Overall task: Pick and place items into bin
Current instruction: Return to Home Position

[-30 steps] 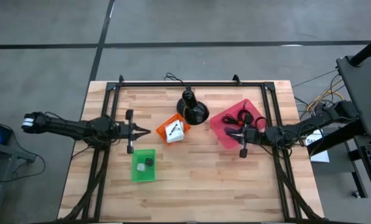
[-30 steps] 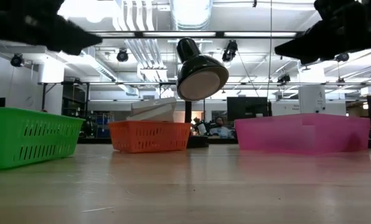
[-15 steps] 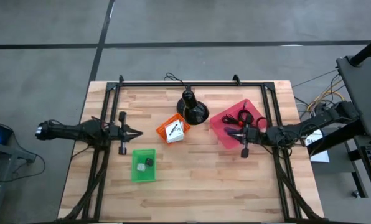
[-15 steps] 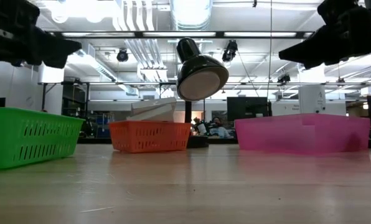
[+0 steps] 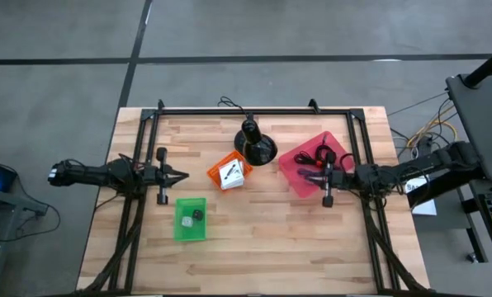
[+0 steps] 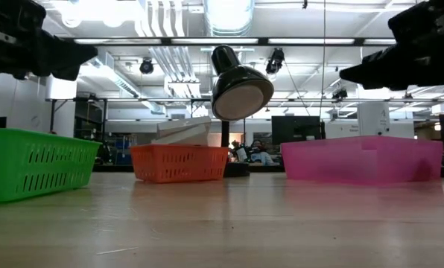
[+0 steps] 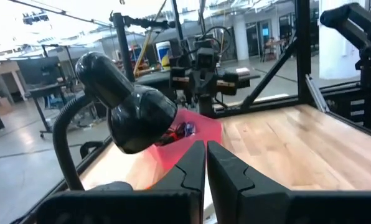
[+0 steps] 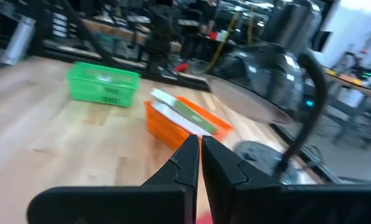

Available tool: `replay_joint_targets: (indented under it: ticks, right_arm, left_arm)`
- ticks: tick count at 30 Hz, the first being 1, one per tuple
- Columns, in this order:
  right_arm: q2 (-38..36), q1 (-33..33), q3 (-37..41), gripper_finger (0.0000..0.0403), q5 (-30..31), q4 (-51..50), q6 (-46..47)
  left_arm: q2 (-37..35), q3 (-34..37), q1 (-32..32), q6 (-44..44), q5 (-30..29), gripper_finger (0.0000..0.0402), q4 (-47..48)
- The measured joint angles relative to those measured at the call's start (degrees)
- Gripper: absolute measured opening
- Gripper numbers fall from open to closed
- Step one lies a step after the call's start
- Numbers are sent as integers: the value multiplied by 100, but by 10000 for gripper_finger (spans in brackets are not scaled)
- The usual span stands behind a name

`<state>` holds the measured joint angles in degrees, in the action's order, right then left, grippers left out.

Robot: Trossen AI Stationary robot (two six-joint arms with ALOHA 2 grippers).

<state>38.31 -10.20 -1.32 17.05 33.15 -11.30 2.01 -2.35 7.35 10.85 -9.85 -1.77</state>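
Three small bins stand on the wooden table. The green bin [image 5: 190,219] holds a tiny dark cube [image 5: 196,215] and a small silvery bit. A white printed box [image 5: 229,173] lies in the orange bin [image 5: 229,171]. Black coiled cables [image 5: 324,154] and a thin purple cord [image 5: 305,175] lie in the pink bin [image 5: 316,162]. My left gripper [image 5: 182,174] hovers shut near the table's left side, beyond the green bin's far side, holding nothing. My right gripper [image 5: 310,175] is shut and empty above the pink bin's near-left part.
A black round-based lamp [image 5: 257,148] stands at the table's far middle, between the orange and pink bins; its head [image 6: 240,89] hangs over the table. A black frame rail [image 5: 254,110] runs along the far edge. Bare wood lies along the near half.
My left gripper drew back toward the table's left edge, away from the orange bin, then held still. My right gripper shifted a little toward the table's right edge above the pink bin. The bins and their contents stayed put.
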Motion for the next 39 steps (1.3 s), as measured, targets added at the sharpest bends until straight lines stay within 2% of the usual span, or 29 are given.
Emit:
replay_joint_targets:
  ticks: [4, 8, 12, 20, 25, 31, 39]
  right_arm:
    - [-441, 419, 17, 8, -84, -536, -90]
    - [-879, 636, 72, 8, -428, -1088, 407]
    - [-1257, 544, 81, 8, -511, -1904, 700]
    - [-2003, 244, 81, 8, -395, -2569, 586]
    - [-2710, 217, 81, 8, -268, -3049, 694]
    - [-3247, 217, 81, 8, -532, -3086, 486]
    - [-3297, 219, 81, 8, -562, -3089, 606]
  left_arm:
    - [-39, 3, 0, 35, -4, 1, 141]
    - [0, 5, 0, -125, -4, 1, 148]
    - [-20, 7, 0, -187, 0, 1, 385]
    - [-27, 3, 0, -417, 57, 1, 416]
    - [-45, -45, 0, -464, 103, 1, 525]
    - [-45, -18, 2, -754, 259, 1, 521]
    - [-31, 37, 0, -754, 334, 1, 333]
